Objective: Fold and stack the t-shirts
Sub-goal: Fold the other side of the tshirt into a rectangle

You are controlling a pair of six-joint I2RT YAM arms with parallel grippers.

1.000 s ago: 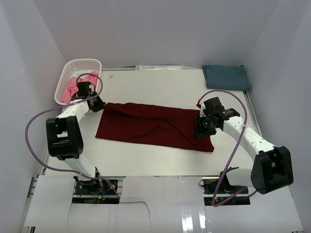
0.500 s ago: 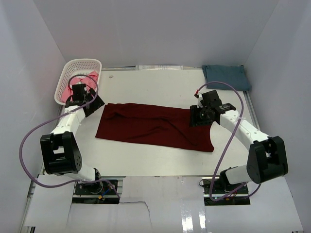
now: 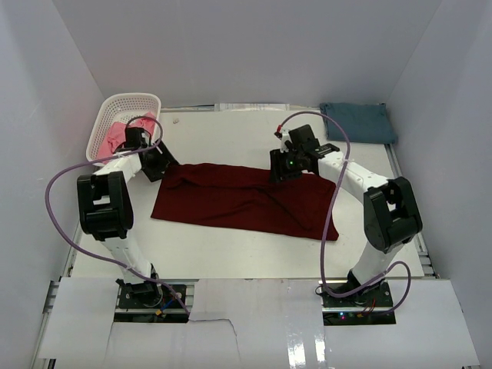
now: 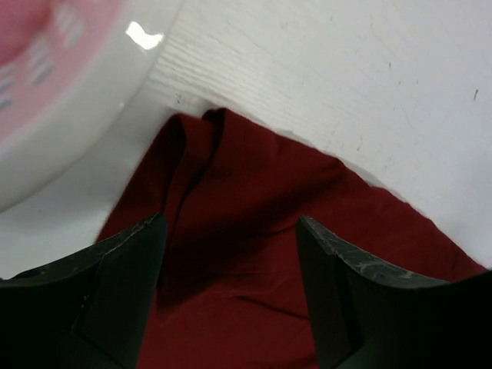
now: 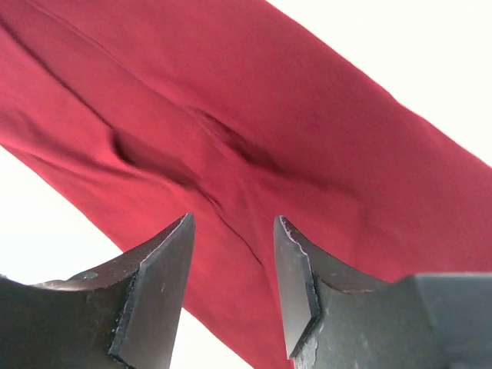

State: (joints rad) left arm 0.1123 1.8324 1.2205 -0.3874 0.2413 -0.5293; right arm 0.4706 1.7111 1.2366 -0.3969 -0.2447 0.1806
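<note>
At 10 o'clock of the white table [image 3: 231, 134] stands a white plastic lattice basket [image 3: 132, 97], and a crumpled pink cloth t-shirt [image 3: 115, 137] lies inside it. Just at 4 o'clock of the basket, the left gripper [image 3: 160, 167] hangs over the far left corner of the large dark maroon cloth t-shirt [image 3: 238, 201]. In the left wrist view its two black fingers [image 4: 127, 261] stand wide apart with nothing between them, and the folded maroon corner lies below. The maroon t-shirt is spread flat as a long band in the middle of the table, from 9 o'clock towards 4 o'clock. The right gripper [image 3: 283, 166] is over its far edge, a little right of centre; its fingers are apart by a narrower gap and grip no cloth. The folded slate-blue cloth t-shirt [image 3: 357, 121] lies at 1 o'clock, in the far right corner, well apart from the other two
</note>
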